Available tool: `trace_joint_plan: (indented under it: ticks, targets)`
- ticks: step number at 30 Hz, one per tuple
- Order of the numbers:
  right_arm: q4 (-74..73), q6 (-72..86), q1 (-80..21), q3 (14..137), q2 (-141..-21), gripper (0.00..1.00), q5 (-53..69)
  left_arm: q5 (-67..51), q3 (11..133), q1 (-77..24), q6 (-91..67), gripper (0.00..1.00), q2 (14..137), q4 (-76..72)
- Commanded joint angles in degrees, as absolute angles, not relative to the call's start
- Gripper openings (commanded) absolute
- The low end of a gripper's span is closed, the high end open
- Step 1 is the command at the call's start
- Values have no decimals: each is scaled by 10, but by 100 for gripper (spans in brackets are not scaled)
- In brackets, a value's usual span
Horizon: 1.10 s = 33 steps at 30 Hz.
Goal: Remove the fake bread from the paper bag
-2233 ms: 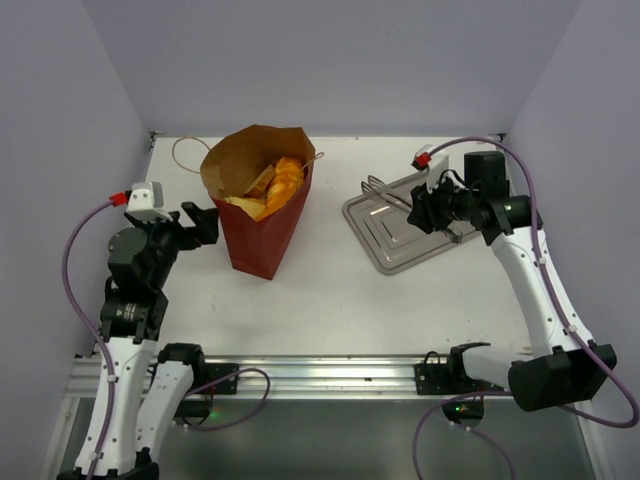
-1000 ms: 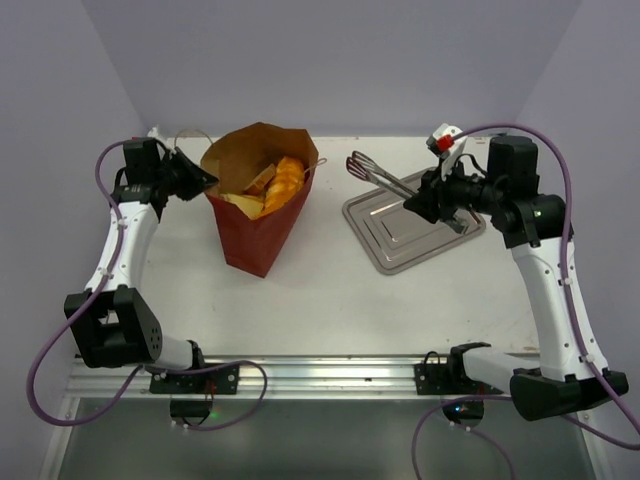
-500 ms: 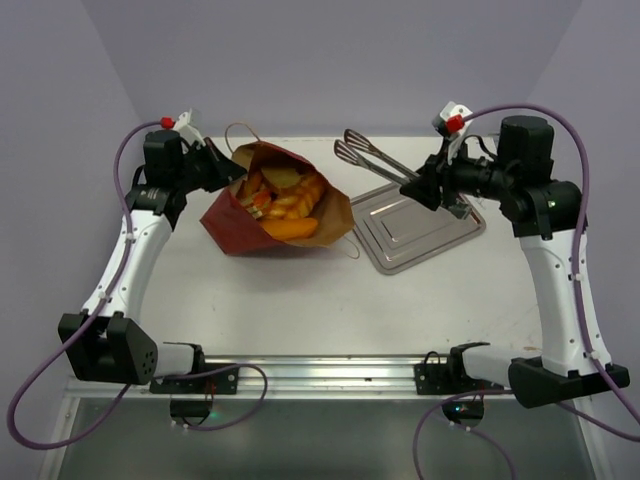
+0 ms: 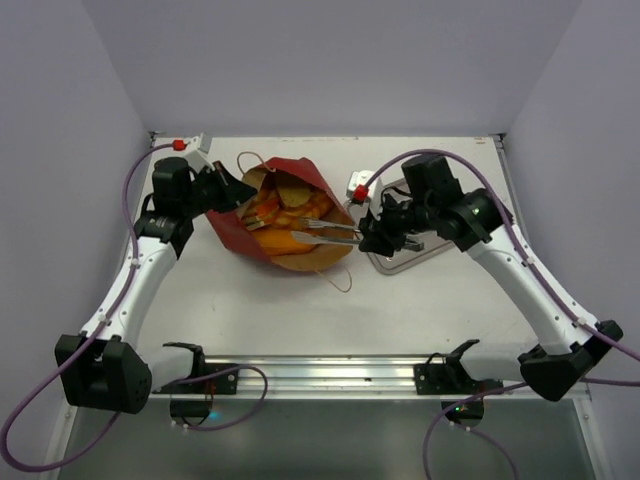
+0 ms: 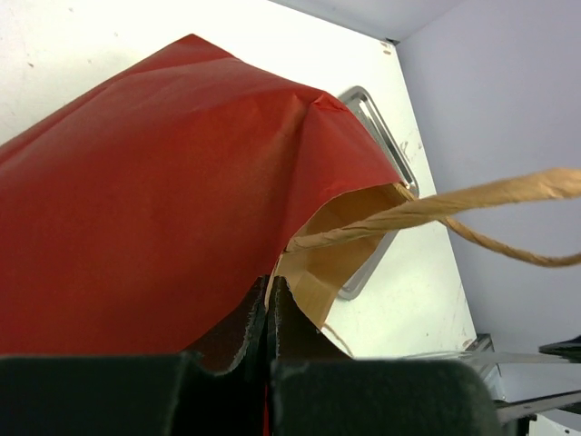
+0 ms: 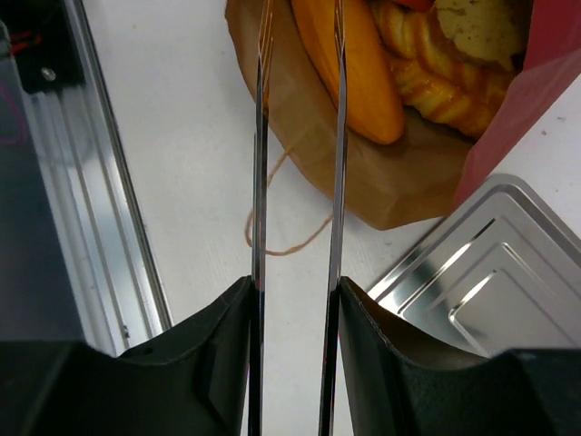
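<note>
The paper bag [image 4: 235,228], red outside and brown inside, lies tipped over with its mouth facing right. My left gripper [image 4: 228,190] is shut on the bag's rim [image 5: 290,259], with red paper pinched between the closed jaws [image 5: 269,292]. The fake bread [image 4: 284,206] fills the mouth; the right wrist view shows a glossy orange roll [image 6: 359,68] and a braided loaf [image 6: 436,77]. My right gripper [image 4: 375,238] is shut on the metal tongs [image 4: 325,230]. The tongs' two arms [image 6: 259,182] stand apart and straddle the orange roll's left edge at the bag's mouth.
The steel tray [image 4: 400,262] lies right of the bag, mostly under my right arm; its corner [image 6: 490,272] shows close to the bag. A string handle [image 4: 340,278] trails on the table in front of the bag. The metal rail [image 6: 100,182] runs along the near edge.
My right arm swung left, bringing the tongs from above the tray to the bag's mouth. The bag's mouth has turned a little more toward the right arm; the left gripper has shut on its rim.
</note>
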State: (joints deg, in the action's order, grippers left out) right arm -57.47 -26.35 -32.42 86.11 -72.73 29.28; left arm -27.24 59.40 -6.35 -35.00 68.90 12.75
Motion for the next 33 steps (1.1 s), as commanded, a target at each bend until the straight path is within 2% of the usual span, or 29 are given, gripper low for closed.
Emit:
trace_joint_plan:
  ticks: [1,8,18,24,33]
  targets:
    - [-548,-311,-366,869,-746,44,185,-291,570,-69,-362,0,661,79]
    - [-508,-332,-432,889,-805,45,28,-295,549,-69,-379,0,642,75]
    - [-443,-350,-491,859,-830,46,-100,-297,544,-70,-418,0,631,62]
    - [-424,-374,-521,851,-849,47,-148,-302,551,-70,-434,0,627,61]
    - [-415,-377,-530,848,-868,47,-159,-308,552,-70,-444,0,624,62]
